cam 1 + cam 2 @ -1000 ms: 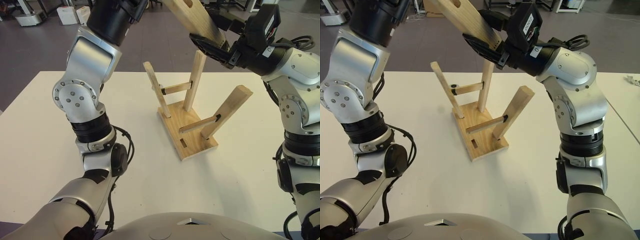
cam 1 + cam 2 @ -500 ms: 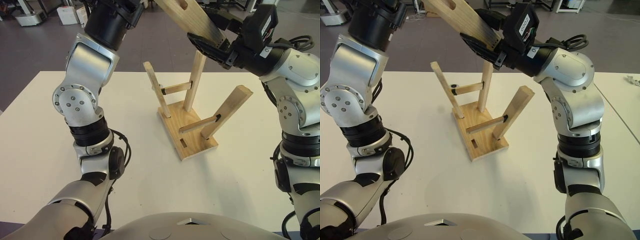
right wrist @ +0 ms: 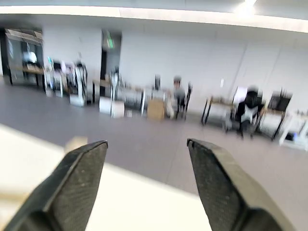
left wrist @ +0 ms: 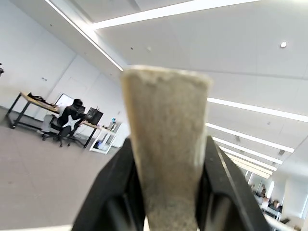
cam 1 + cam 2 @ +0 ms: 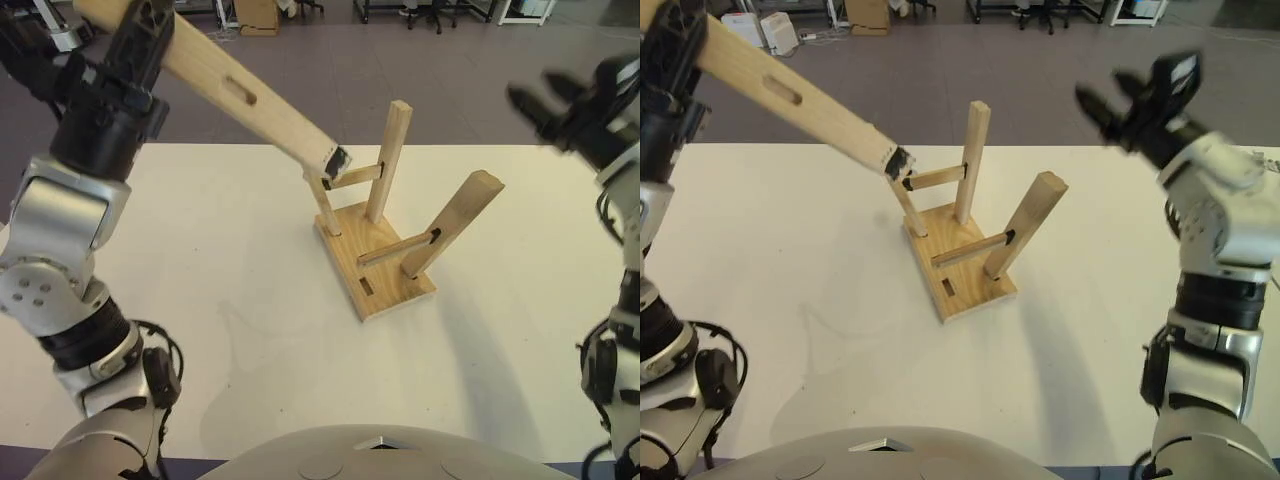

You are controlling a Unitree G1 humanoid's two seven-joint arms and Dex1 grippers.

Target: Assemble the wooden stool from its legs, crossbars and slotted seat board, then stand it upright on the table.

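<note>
The seat board lies upside down on the worktop, its near slot empty. Left of the board, the left gripper has its fingers clamped on the fourth leg, whose tip is in the air, clear of the fitted legs. It needs bringing upright over that slot. Beyond the board's right, the right gripper hangs with fingers spread, free to steady.

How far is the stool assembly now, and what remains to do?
Done: three legs stand in the seat board, with two crossbars fitted. In hand: the left gripper holds the fourth leg above the table; the right gripper is open and empty. Left: seat that leg in the free slot, then turn the stool upright.
</note>
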